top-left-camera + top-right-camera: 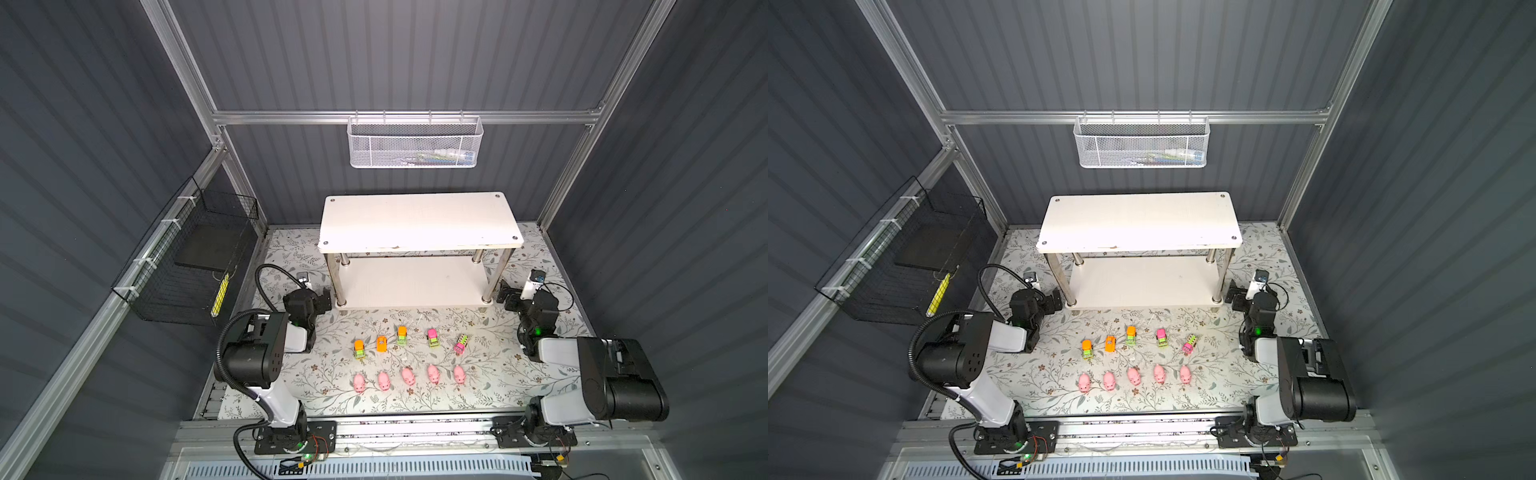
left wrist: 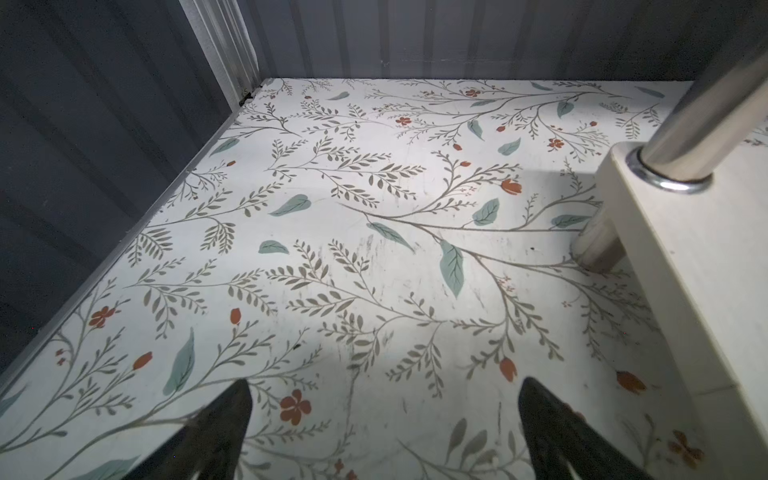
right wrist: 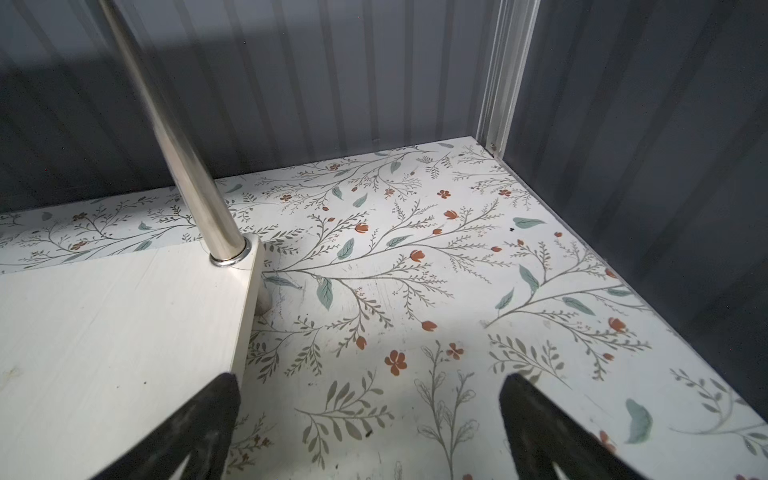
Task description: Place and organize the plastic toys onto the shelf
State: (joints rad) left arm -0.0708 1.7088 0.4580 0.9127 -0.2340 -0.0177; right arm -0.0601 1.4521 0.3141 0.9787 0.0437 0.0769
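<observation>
The left gripper (image 2: 384, 419) has its black fingers spread wide. It is empty and touches nothing. It hangs above the floral-patterned bench (image 2: 374, 249), just beside the left front corner of the white two-tier shelf with chrome legs (image 1: 415, 224).

The right gripper (image 3: 370, 403) is likewise spread wide and empty, and sits at the shelf's right front corner. In the right wrist view one fingertip overlaps the edge of the lower board; whether it touches cannot be told.

All ten plastic toys lie on the bench in front of the shelf, between the two arms and well apart from both grippers. The row nearer the shelf holds five small toy vehicles (image 1: 402, 335) in orange, pink and lime green. The row farther from it holds five pink plastic pigs (image 1: 408, 376), side by side and not touching.
</observation>
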